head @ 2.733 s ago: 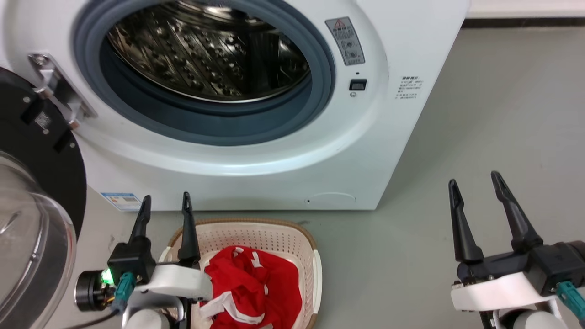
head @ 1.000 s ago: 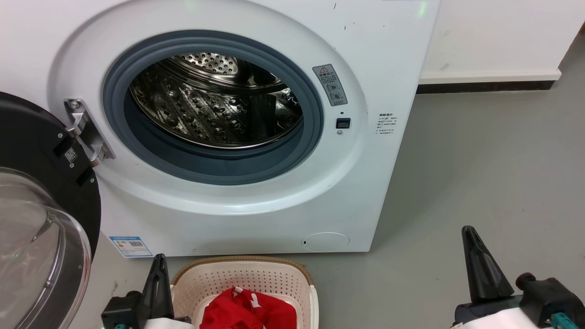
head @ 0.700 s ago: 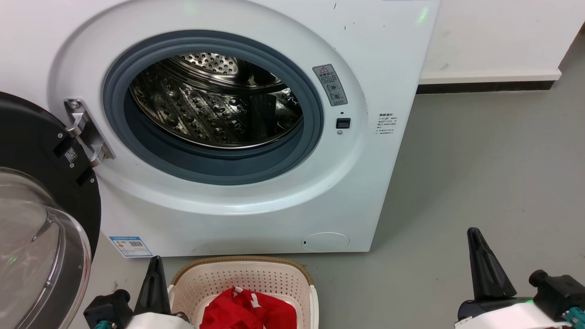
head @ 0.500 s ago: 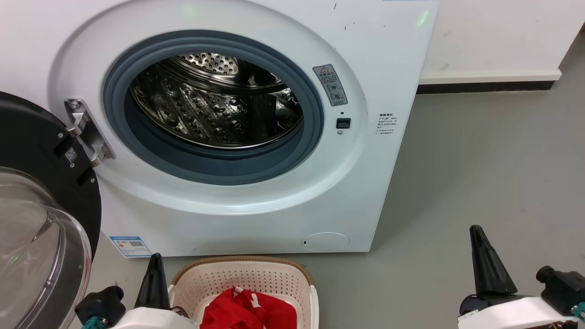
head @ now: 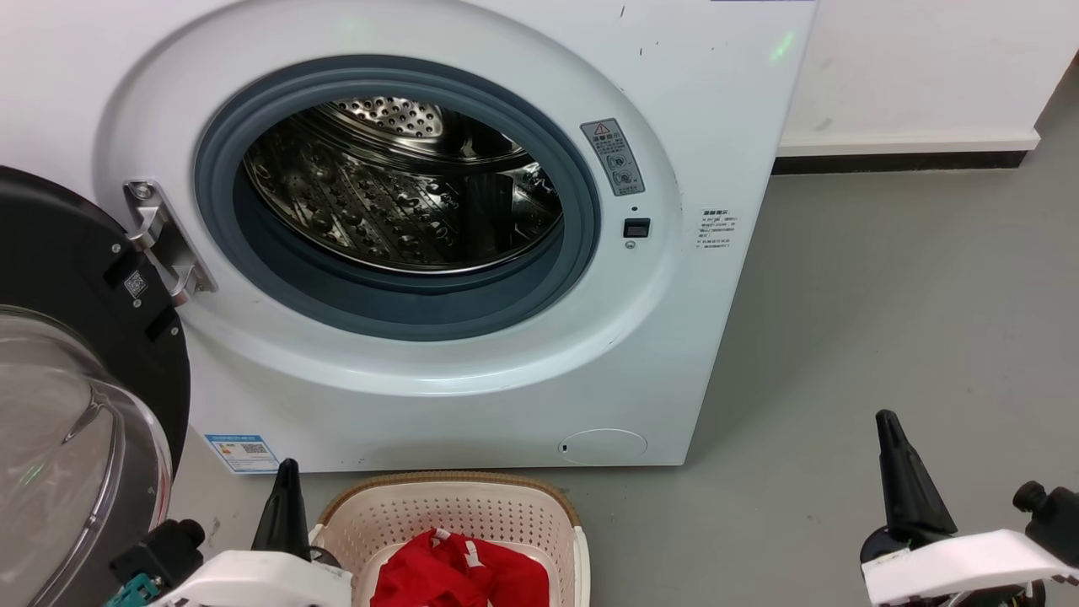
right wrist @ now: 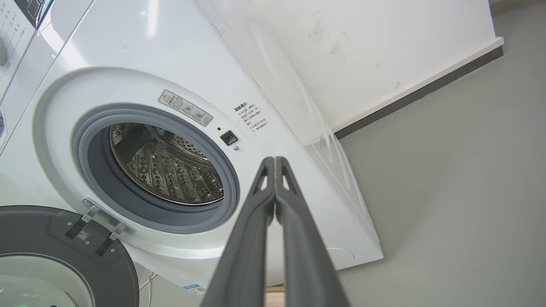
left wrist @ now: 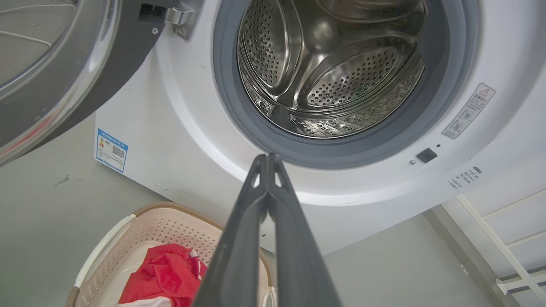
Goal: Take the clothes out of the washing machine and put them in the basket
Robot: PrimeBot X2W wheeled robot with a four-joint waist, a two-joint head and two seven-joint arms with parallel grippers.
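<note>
The washing machine (head: 472, 396) stands with its door (head: 67, 278) swung out to the left. No fabric shows in its steel drum (head: 396, 194), also seen bare in the left wrist view (left wrist: 337, 81). The clothes (head: 459, 573), bright red with white stripes, lie in the basket (head: 447, 482) on the floor in front of the machine. My left gripper (head: 287, 485) is shut and holds nothing, just left of the basket's rim. Shut as well with nothing in it, my right gripper (head: 895, 455) hangs over the bare floor to the right. Both wrist views show the fingertips pressed together: left gripper (left wrist: 268, 158), right gripper (right wrist: 274, 161).
The open door's glass bowl (head: 59, 472) juts out at the lower left beside my left arm. Grey floor (head: 910, 278) stretches right of the machine to a white wall with a dark skirting (head: 902, 160).
Both grippers were open 2.7 s ago and are shut now. The head camera has lifted, and both arms have sunk toward the bottom edge, drifting slightly outward.
</note>
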